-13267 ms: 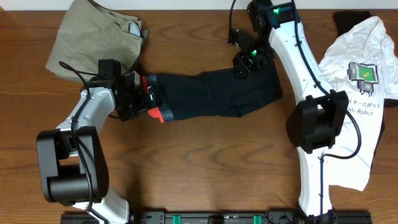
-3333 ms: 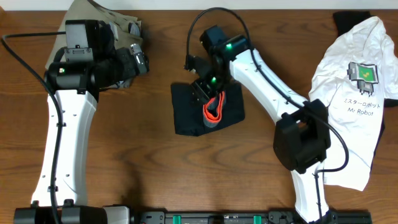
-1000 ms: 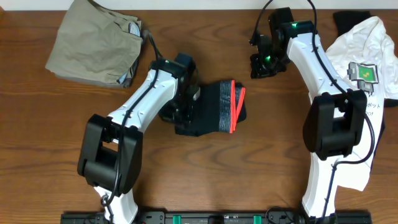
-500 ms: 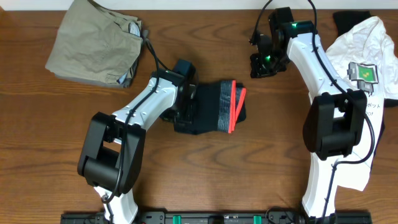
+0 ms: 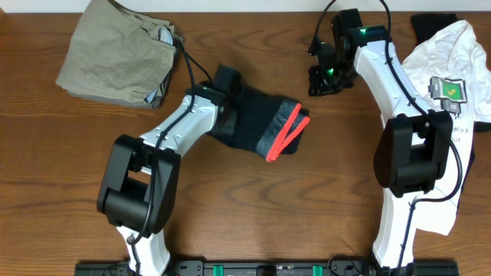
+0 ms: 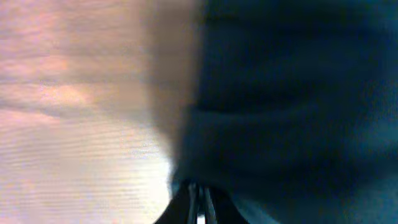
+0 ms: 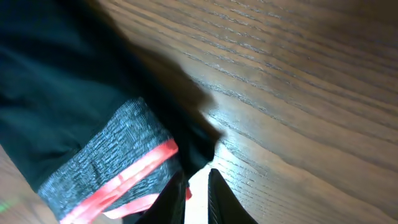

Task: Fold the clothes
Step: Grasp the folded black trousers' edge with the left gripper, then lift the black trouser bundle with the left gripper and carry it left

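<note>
On my screen the wooden tabletop (image 5: 253, 207) fills the overhead view, with both arms reaching across it. The left arm (image 5: 180, 130) slants up from the near edge to the middle, and the right arm (image 5: 376, 69) runs up the right side and bends inward at the top.

Under the right arm lies the white T-shirt (image 5: 468, 169) with a robot print, spread over the right edge. The khaki trousers (image 5: 115, 57) sit bunched in the far left corner, well apart from the shirt.

The black trousers (image 5: 257, 123) are a compact folded bundle near the middle of the tabletop, turned at a slant. Their grey waistband (image 5: 280, 134) with red-orange stripes lies on top at the right end.

The left wrist covers the bundle's left edge. In its own camera (badly blurred, I should say) the left pincer (image 6: 199, 202) shows its tips pressed together right where the dark cloth meets them, pinching the trousers as far as I can make out.

The right pincer (image 7: 198, 196) hangs near the bundle's striped end without touching it, its fingers only a crack apart over bare wood and holding nothing.
</note>
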Controlling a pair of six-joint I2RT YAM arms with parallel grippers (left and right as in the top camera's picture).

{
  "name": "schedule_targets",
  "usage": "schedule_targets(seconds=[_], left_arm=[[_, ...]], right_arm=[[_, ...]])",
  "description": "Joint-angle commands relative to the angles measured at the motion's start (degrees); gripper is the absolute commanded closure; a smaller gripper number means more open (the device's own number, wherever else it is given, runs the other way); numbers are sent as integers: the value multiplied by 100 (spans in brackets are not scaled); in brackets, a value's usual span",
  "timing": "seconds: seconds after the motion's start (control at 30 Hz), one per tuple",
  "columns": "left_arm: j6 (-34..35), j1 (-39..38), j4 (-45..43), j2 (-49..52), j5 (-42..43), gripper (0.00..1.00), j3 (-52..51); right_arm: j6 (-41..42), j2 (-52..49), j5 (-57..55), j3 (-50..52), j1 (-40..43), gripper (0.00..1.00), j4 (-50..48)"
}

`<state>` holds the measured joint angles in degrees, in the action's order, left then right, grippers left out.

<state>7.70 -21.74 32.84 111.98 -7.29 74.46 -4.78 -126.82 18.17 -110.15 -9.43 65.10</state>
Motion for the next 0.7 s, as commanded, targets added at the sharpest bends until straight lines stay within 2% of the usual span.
schedule_targets(seconds=[0.0,0.13,0.17,0.2,0.27,0.37,0.47,0.57,0.67], left_arm=[[35,345,-546,107,-852,92,-15],[-39,664,-1545,105,-844,83,-7],[-61,702,-1624,103,-839,75,15],[-149,721,-1615,83,-820,72,61],[-588,691,-1399,-11,-586,68,140],[-1049,516,-909,-264,-380,50,236],[-1228,212,-494,-590,-385,33,284],[-1322,-210,-334,-916,-387,25,308],[-1394,-612,-332,-1060,-387,21,372]], right_arm=[[4,94,2,-72,59,87,-50],[28,94,24,-76,105,85,-160],[57,94,26,-79,136,84,-170],[96,94,28,-87,179,81,-166],[181,94,66,-116,286,71,-136],[177,103,321,-199,492,59,-57],[177,153,455,-260,708,51,-9],[175,249,455,-267,933,43,42],[173,286,455,-267,1088,42,116]])
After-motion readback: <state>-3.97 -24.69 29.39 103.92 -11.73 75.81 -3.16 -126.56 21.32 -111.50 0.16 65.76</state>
